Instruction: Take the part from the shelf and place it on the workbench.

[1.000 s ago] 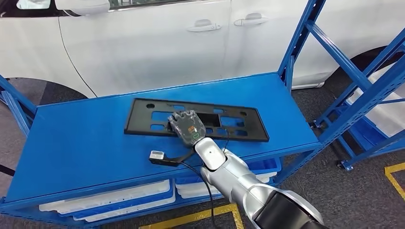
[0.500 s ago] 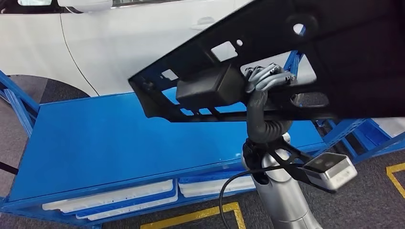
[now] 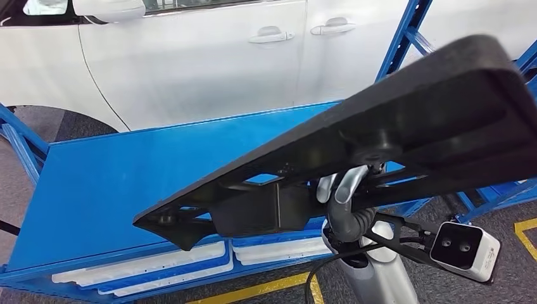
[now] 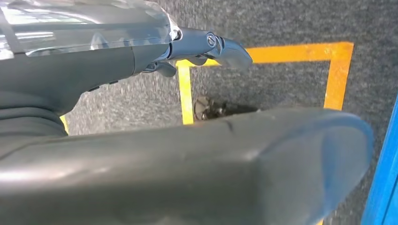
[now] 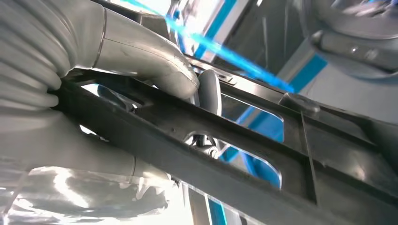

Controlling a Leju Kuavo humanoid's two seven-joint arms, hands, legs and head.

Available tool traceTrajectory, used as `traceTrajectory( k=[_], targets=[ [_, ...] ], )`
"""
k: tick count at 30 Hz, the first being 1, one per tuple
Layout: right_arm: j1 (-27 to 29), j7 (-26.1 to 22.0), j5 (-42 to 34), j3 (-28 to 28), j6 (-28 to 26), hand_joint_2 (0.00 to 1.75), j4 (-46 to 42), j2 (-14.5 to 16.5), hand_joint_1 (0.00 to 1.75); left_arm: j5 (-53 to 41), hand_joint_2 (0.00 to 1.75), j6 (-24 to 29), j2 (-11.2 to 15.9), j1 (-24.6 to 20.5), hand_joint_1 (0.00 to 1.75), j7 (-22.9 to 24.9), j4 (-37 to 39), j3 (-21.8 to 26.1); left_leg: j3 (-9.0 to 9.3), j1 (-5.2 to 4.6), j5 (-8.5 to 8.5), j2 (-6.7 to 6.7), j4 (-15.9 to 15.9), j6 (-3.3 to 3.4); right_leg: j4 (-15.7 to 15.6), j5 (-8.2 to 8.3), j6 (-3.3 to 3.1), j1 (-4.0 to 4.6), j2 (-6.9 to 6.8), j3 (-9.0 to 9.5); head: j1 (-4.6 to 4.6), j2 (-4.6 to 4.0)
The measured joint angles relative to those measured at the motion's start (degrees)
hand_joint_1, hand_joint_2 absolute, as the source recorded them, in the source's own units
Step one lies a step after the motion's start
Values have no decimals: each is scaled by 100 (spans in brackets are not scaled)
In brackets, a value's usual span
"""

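Note:
The part (image 3: pixel 411 107) is a long flat black plastic panel with cut-outs, raised close in front of the head camera and tilted, its lower end toward the left. My right hand (image 3: pixel 345 187) grips it from underneath, fingers hooked through a cut-out. In the right wrist view the thumb and fingers of my right hand (image 5: pixel 141 51) clamp a rib of the part (image 5: pixel 234 154). The blue shelf top (image 3: pixel 126 171) behind it is bare. My left hand (image 4: pixel 56 84) hangs over the floor, holding nothing, fingers (image 4: pixel 206 44) extended and apart from the thumb.
A white car (image 3: pixel 209 57) stands right behind the shelf. Blue uprights and braces (image 3: pixel 405 38) rise at the right. White trays (image 3: pixel 164 263) lie on the level below. Yellow floor tape (image 3: pixel 525 231) marks the grey carpet. The wrist camera (image 3: pixel 465 250) hangs beneath the part.
My right hand lifted the part off the shelf, where it lay flat, up toward the head camera. Since half a second ago it has tilted, its left end dropping lower.

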Motion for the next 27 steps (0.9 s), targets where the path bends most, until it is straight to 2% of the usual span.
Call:
traceTrajectory(
  k=[3, 4, 6, 8, 9, 10, 11, 13, 14, 15, 18, 19, 20, 21, 23, 24, 25, 26, 27],
  targets=[
    [10, 86, -150, 2, 92, 175, -95, -15, 175, 0, 0, 14, -3, 1, 0, 54, -1, 2, -2, 10, 43, 2, -55, 85, 14, -3, 78, 2, 4, -15, 1, 0],
    [11, 97, -169, 2, 98, 175, -119, -20, 175, 0, 0, 15, -7, -3, 0, 60, -1, 2, -3, 24, 68, 8, -79, 121, 97, -82, 109, -2, 7, -45, 1, 0],
    [18, 109, -181, 2, 100, 175, -156, -34, 175, 0, 0, 15, -11, -11, 0, 65, 0, 3, -26, 43, 112, 21, -108, 174, 615, -440, 171, -34, 10, -256, 1, 0],
    [34, 119, -182, 2, 100, 175, -169, -56, 175, 0, 0, 15, -12, -9, 0, 66, 0, 4, -72, 43, 141, 25, -105, 181, 1400, -834, 223, -79, 8, -582, 0, 0],
    [43, 123, -182, 2, 100, 175, -169, -67, 175, 0, 0, 15, -12, -6, 0, 68, 0, 4, -92, 44, 156, 26, -104, 173, 1628, -904, 242, -102, 7, -666, 0, 0],
    [49, 125, -183, 2, 100, 175, -169, -77, 175, 0, 0, 15, -12, -4, 0, 70, 0, 4, -106, 46, 170, 26, -102, 163, 1625, -857, 255, -122, 5, -632, 0, 0],
    [52, 126, -186, 2, 102, 175, -169, -83, 175, 0, 0, 16, -13, -3, 0, 72, 0, 4, -114, 49, 181, 25, -100, 151, 1377, -714, 261, -139, 3, -475, 0, 0],
    [53, 120, -209, 2, 121, 175, -169, -90, 175, 0, 0, 30, -17, -5, 0, 79, 0, 4, -122, 46, 198, 19, -90, 114, 523, -380, 249, -149, 1, 16, 0, 0],
    [55, 96, -214, 3, 132, 175, -169, -91, 175, 0, 0, 43, -20, -7, 0, 86, 0, 5, -129, 40, 210, 16, -85, 85, 192, -278, 229, -140, 4, 187, 0, 0],
    [58, 53, -212, 3, 134, 175, -169, -94, 175, 0, 0, 61, -21, -7, 0, 97, 0, 6, -139, 34, 223, 14, -82, 51, 6, -231, 206, -126, 8, 273, 0, 0],
    [43, -84, -207, 4, 47, 175, -178, -114, 175, 0, 0, 106, -26, -6, 0, 152, -1, 19, -166, 40, 260, 14, -92, -63, -57, -170, 103, -106, 12, 245, 0, 0],
    [18, -95, -226, 4, -13, 175, -187, -124, 175, 0, 0, 114, -28, -7, 0, 173, -1, 27, -197, 48, 206, 16, -38, -93, -75, -138, 56, -114, 6, 232, 0, 0],
    [-16, -93, -249, 4, -81, 175, -199, -135, 175, 0, 0, 122, -32, -8, 0, 189, -2, 34, -266, 56, 75, 17, 124, -114, -94, -105, 12, -123, -2, 215, 0, 0],
    [-54, -82, -268, 6, -155, 175, -209, -148, 175, 0, 0, 133, -35, -8, 0, 201, -2, 42, -383, 64, -129, 18, 414, -130, -107, -73, -27, -126, -10, 191, 0, 0],
    [-123, -55, -288, 24, -283, 175, -219, -185, 175, 0, 0, 161, -40, -6, 0, 213, -2, 54, -680, 65, -584, 18, 1215, -149, -103, -26, -65, -98, -15, 122, 0, 0],
    [-152, -44, -290, 41, -333, 175, -220, -207, 175, 0, 0, 175, -39, -4, 0, 218, -1, 60, -769, 66, -710, 18, 1509, -150, -97, -2, -73, -81, -16, 87, 0, 0],
    [-181, -42, -291, 62, -372, 175, -226, -231, 175, 0, 0, 186, -36, -3, 0, 229, -1, 67, -761, 65, -728, 18, 1597, -143, -88, 19, -75, -66, -16, 53, 0, 0],
    [-213, -54, -301, 86, -402, 175, -236, -258, 175, 0, 0, 195, -29, -3, 0, 245, 0, 81, -626, 63, -638, 18, 1434, -125, -79, 37, -74, -52, -15, 27, 0, 0],
    [-252, -76, -325, 108, -424, 175, -248, -285, 175, 0, 0, 203, -19, -5, 0, 268, 0, 99, -389, 59, -482, 18, 1068, -96, -67, 51, -69, -40, -14, 8, 0, 0]
  ],
)
